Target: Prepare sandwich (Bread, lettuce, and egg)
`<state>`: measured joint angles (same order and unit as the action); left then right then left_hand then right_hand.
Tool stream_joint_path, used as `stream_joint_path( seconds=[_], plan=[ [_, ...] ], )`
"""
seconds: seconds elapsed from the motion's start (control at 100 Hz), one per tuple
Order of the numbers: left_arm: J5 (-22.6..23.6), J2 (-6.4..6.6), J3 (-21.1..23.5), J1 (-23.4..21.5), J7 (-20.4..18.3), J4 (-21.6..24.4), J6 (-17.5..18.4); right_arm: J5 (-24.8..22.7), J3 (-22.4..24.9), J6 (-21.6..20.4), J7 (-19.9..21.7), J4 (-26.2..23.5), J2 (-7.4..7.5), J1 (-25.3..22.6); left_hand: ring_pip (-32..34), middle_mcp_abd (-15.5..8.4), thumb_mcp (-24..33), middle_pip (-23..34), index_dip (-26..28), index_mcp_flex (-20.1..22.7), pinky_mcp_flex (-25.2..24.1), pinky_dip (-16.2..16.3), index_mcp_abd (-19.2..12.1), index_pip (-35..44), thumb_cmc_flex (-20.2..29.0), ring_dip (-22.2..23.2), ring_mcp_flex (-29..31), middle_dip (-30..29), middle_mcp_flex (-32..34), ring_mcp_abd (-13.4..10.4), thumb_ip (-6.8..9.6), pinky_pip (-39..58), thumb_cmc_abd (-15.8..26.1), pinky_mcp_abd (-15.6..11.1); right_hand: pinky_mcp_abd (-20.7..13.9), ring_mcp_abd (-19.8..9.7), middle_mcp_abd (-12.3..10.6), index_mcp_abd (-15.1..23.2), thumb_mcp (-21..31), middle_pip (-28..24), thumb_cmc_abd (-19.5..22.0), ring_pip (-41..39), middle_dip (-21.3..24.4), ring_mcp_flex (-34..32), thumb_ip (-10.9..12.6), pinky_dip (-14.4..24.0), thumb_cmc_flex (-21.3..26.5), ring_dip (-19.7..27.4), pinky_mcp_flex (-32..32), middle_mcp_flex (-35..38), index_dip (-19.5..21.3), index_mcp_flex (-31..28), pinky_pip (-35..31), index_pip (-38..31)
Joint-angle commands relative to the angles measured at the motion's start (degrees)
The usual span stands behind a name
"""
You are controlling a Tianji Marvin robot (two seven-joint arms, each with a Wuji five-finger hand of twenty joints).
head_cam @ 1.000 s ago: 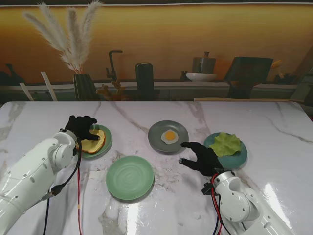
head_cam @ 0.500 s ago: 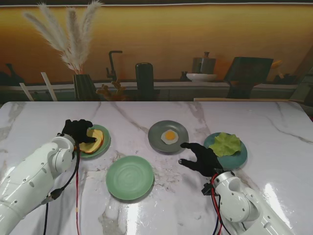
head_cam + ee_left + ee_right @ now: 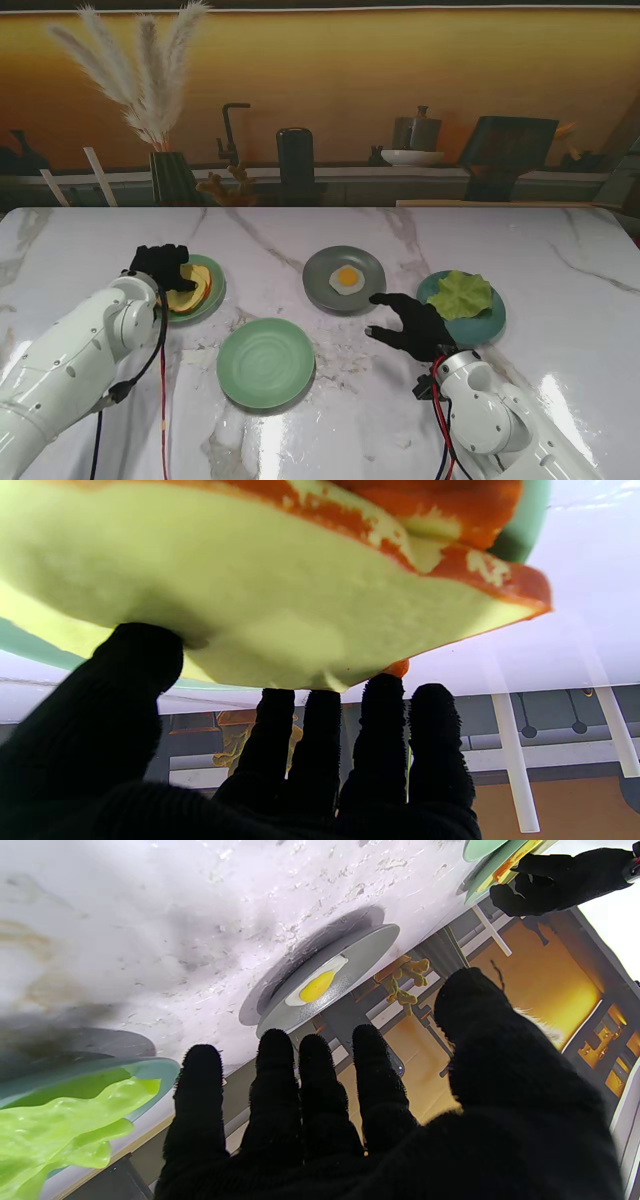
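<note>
Now left hand (image 3: pixel 165 268) closes on bread (image 3: pixel 192 287) edge.

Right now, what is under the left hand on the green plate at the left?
Bread lies under the left hand on the green plate. The thumb and fingertips touch a slice's edge. How many slices are there is unclear, since the hand covers part.
</note>
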<state>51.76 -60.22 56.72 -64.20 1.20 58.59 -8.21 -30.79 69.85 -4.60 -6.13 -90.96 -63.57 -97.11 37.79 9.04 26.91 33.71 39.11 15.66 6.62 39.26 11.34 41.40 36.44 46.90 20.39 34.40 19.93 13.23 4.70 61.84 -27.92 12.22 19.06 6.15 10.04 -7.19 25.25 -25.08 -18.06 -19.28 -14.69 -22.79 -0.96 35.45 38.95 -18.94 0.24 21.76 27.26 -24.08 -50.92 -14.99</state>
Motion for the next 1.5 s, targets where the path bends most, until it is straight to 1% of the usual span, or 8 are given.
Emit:
stream_joint_path(
  seconds=[0.0,0.3,0.55,0.77,0.93,1.13,1.26,1.49],
  plan=[
    [-0.09,0.07,-0.72,-0.65,-1.26,-2.09,-1.15,0.11,-0.10,0.12,0.31,-0.23,-0.91,-0.36,5.38,-1.28,8.46,5.17,2.15,-1.14,1.03,1.85,0.39,2.10,5.94,2.89,3.13,3.09,2.63,0.05,1.31,1.66,-5.85,0.25,0.26,-0.55,-0.58,0.46,-1.30,0.88,1.53,0.47,-0.36,-1.04,0.94,0.18,1.25,0.00,-0.71,1.12,0.14,-1.49,-0.84,0.00],
    [-1.47,-0.08,-2.31,0.18,-2.05,-3.27,-2.17,0.44,-0.14,0.56,0.82,-0.23,-0.86,-0.33,6.22,-1.38,10.14,6.17,4.81,-2.30,1.97,3.50,0.34,3.72,5.16,3.64,3.50,4.25,2.75,0.10,0.37,1.45,-5.52,0.55,0.27,-0.46,-0.66,0.47,-1.26,1.04,1.49,0.62,-0.36,-1.14,0.96,0.01,1.37,0.00,-0.77,1.26,0.07,-1.55,-0.55,0.06],
    [-0.01,0.25,-1.62,-0.36,-2.33,-2.31,-1.47,0.70,-0.22,0.87,1.06,-0.23,-0.86,-0.29,-7.60,-0.62,5.19,-4.85,-4.58,-2.11,-4.93,1.13,1.16,-7.32,4.34,-4.39,-2.48,-3.46,-2.50,0.12,2.37,-5.40,-3.44,0.89,0.28,-0.52,-0.65,0.56,-1.30,1.11,1.45,0.66,-0.38,-1.28,0.94,-0.08,1.29,-0.03,-0.84,1.38,0.07,-1.76,-0.36,0.00],
    [-1.08,0.13,-3.14,0.59,-2.88,-3.48,-2.34,0.78,-0.17,0.79,1.27,-0.27,-0.82,-0.36,-7.42,1.01,5.45,-4.89,-11.07,0.26,-3.41,1.66,2.59,-12.30,4.60,-4.89,-1.12,-5.62,-1.51,0.73,2.54,-4.44,-4.24,0.89,0.28,-0.46,-0.66,0.60,-1.30,1.20,1.44,0.68,-0.38,-1.35,0.93,-0.09,1.29,-0.05,-0.84,1.47,0.06,-1.86,-0.36,-0.04],
    [-2.22,-0.24,-4.58,1.29,-1.93,-4.72,-2.93,0.86,-0.21,0.95,1.35,-0.21,-0.82,-0.28,6.64,-1.52,10.08,5.92,0.55,-1.52,2.07,8.19,0.42,1.54,5.99,6.35,3.42,4.56,3.06,0.04,2.30,5.83,-6.17,-0.19,0.44,-0.50,-0.62,0.55,-1.30,1.22,1.41,0.68,-0.41,-1.42,0.93,-0.09,1.28,-0.07,-0.75,1.52,0.05,-1.92,-0.34,-0.05],
    [-2.65,-0.36,-4.95,1.37,-2.14,-4.67,-3.84,1.25,-0.47,1.17,1.70,-0.07,-0.80,-0.14,15.44,-3.94,15.34,13.55,8.99,0.96,9.66,11.21,-1.68,10.38,9.75,10.33,10.74,10.30,10.20,-1.61,3.63,11.86,-7.23,-0.34,0.43,-0.37,-0.64,0.63,-1.30,1.21,1.41,0.67,-0.44,-1.57,0.93,-0.15,1.21,-0.10,-0.64,1.69,0.04,-1.97,-0.09,-0.08],
    [-3.49,-0.46,-5.13,1.62,-2.61,-5.08,-4.17,1.53,-0.57,1.38,1.91,-0.12,-0.80,-0.15,18.17,-4.96,18.67,12.07,13.08,3.08,15.57,9.90,-2.95,14.77,18.11,14.00,16.65,20.21,17.79,-2.62,0.08,14.05,-13.43,-0.71,0.45,-0.50,-0.64,0.68,-1.29,1.24,1.40,0.66,-0.45,-1.72,0.92,-0.12,1.21,-0.12,-0.62,1.83,0.01,-1.97,-0.02,-0.06],
    [-3.62,-0.20,-4.40,1.23,-4.48,-4.29,-4.20,1.67,-0.68,1.47,1.95,-0.02,-0.82,-0.02,18.25,-7.76,22.82,14.54,17.27,6.91,21.52,8.85,-5.06,20.58,23.00,18.42,24.28,24.30,23.77,-3.77,5.55,15.39,-14.82,-0.56,0.50,-0.35,-0.63,0.66,-1.29,1.34,1.36,0.72,-0.45,-1.81,0.91,-0.04,1.18,-0.14,-0.57,1.90,0.01,-2.15,0.08,-0.12]
  ],
)
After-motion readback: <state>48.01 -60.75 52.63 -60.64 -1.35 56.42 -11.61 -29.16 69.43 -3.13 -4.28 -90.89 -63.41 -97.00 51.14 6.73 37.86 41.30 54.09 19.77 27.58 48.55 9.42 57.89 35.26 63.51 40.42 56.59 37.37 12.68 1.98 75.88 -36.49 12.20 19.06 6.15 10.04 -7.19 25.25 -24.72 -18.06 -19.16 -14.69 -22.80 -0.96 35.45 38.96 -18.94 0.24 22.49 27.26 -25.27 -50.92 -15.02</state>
